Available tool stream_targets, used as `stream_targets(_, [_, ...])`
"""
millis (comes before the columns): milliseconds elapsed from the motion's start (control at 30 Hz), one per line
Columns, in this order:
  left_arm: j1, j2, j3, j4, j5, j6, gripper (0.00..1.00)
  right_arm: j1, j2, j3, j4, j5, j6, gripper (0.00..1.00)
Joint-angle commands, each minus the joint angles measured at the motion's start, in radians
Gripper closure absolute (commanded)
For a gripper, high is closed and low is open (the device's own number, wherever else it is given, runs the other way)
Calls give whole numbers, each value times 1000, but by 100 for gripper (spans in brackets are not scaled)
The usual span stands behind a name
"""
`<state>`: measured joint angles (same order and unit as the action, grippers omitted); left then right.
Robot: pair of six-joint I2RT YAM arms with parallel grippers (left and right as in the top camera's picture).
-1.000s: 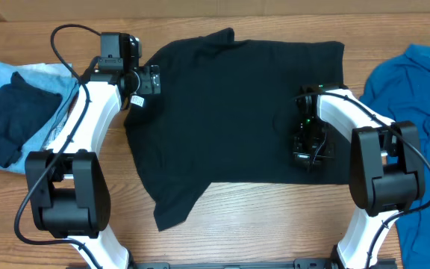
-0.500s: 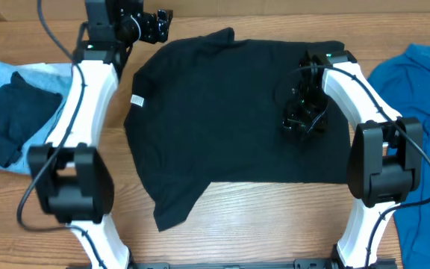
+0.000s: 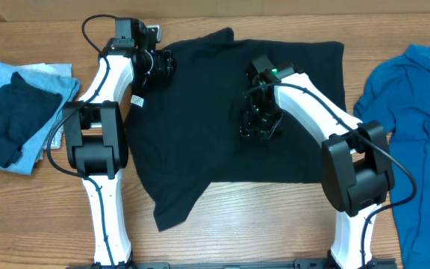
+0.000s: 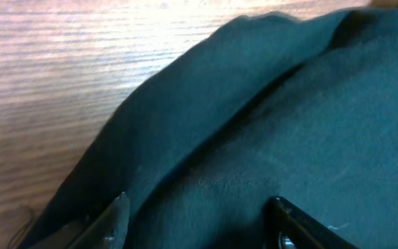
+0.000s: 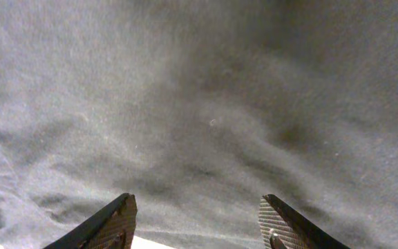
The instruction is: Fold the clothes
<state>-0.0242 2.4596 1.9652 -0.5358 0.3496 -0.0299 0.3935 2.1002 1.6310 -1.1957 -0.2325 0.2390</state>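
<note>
Spread left claw (image 3: 164, 63) at black shirt (image 3: 215, 134) edge, table (image 3: 185, 21) beyond.

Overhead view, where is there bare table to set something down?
Bare wood lies in front of the black shirt and behind the folded pile. Crowded: the shirt under the left arm and right arm, and the right edge by the blue shirt.

Overhead view bright, evenly lit, sharp. Large black fabric shirt (image 3: 200, 112) swallows fold detail. Left wrist view dim, blurred; pale glare on light wooden table (image 4: 47, 69). Right wrist view soft, greyish, grainy.
</note>
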Motion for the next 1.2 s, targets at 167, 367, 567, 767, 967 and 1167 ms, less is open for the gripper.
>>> stream_targets(167, [-34,31,-8,-330,-273,52,57,-19,-4,19,6,6,-8,39])
stream_targets(367, [-100,31,71,-616,-353,42,58,-69,-4,19,-7,8,-34,39])
stream_targets(567, [-152,31,465,-891,-480,-31,38,-120,-4,19,-17,10,-39,39])
stream_targets(767, [-147,38,669,-690,-480,13,23,-121,-4,19,-17,11,-58,38])
stream_targets(967, [-139,182,659,-529,-393,132,29,-121,-4,19,-30,30,-57,39])
stream_targets(1167, [-136,280,659,-525,-297,188,27,-121,-4,19,-40,34,-57,39])
